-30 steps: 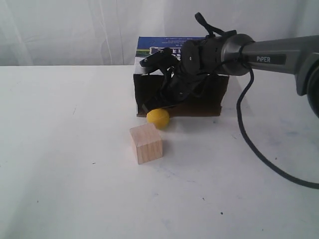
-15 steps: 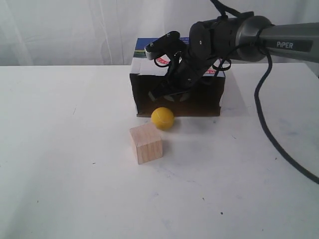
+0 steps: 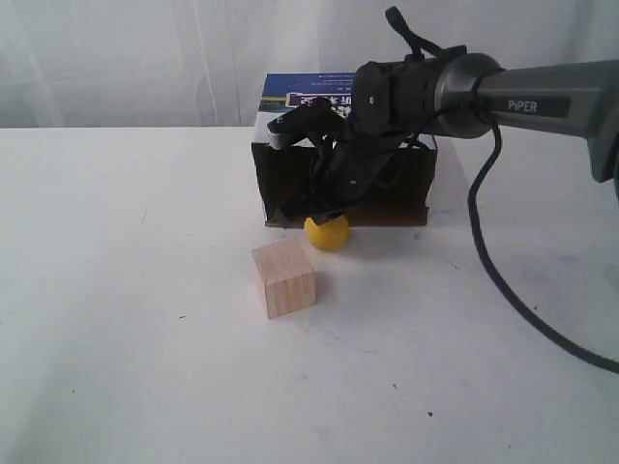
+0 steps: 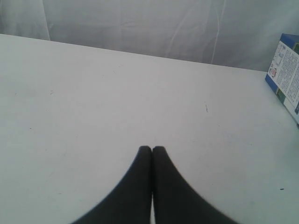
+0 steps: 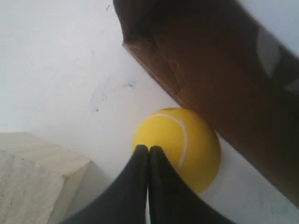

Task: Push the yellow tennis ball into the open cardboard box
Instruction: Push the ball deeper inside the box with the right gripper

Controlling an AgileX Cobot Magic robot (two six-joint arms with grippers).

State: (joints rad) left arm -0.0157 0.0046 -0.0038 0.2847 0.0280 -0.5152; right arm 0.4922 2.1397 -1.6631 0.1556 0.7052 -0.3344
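Just beyond my right pincer [image 5: 148, 148], pressed together, the yellow tennis ball [image 5: 187, 140] rests at the lip of the open cardboard box [image 5: 210, 84]; an off-centre shove, I judge, could squirt it sideways.

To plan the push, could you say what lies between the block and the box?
The ball, at the front edge of the box, with the shut right gripper at it; exterior view.

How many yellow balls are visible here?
1. The small yellow tennis ball lies at the front edge of the open cardboard box, under the shut right gripper; the arm hides part of the box interior.
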